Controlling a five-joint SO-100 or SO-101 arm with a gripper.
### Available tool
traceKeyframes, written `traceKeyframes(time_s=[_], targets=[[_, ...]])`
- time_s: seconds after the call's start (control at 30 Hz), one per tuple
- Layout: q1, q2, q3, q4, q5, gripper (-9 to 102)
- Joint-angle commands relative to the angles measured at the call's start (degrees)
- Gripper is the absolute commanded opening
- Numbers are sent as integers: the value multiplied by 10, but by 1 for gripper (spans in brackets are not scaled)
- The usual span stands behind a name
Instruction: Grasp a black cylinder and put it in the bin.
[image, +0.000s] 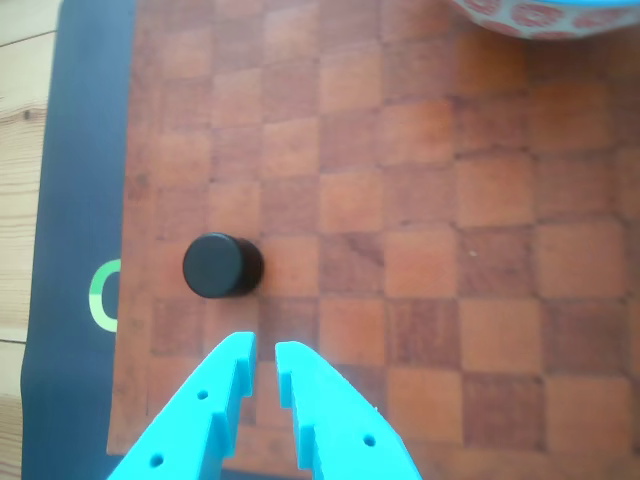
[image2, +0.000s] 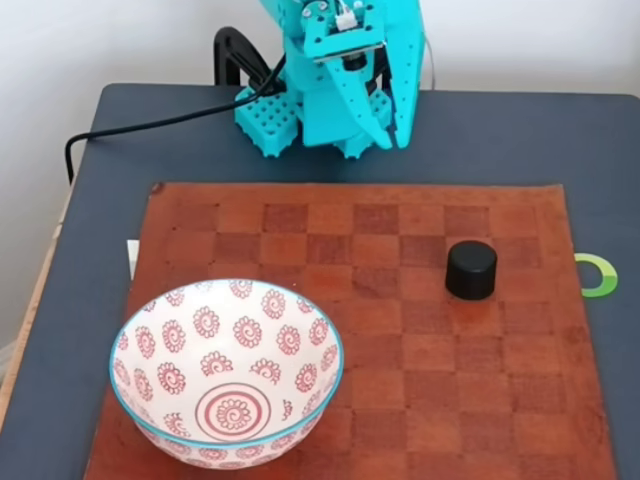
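Stubby matte black cylinder (image2: 471, 270) on checkered leather

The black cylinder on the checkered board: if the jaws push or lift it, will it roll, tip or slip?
The black cylinder stands on a flat end on the checkered board, so a push would probably slide it, not roll it. It is short and wide, so tipping seems unlikely. Its matte, rigid-looking side should give the jaws fair grip, though its round side may slip if pinched off-centre.

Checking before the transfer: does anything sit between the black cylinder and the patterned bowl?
Nothing visible. In the fixed view, bare checkered leather mat separates the matte black cylinder from the white red-patterned bowl.
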Motion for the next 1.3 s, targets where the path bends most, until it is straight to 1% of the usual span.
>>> traceKeyframes(time_s=[0.0,0.43,0.6,0.77,0.93,1.13,1.27], targets=[[-4,-70,-63,6,1,0],[-74,-382,-205,-5,4,0],[-112,-503,-252,-36,4,0],[-139,-606,-301,-63,5,9],[-162,-696,-352,-81,5,13],[-180,-783,-415,-82,-1,22],[-187,-822,-442,-84,-4,25]])
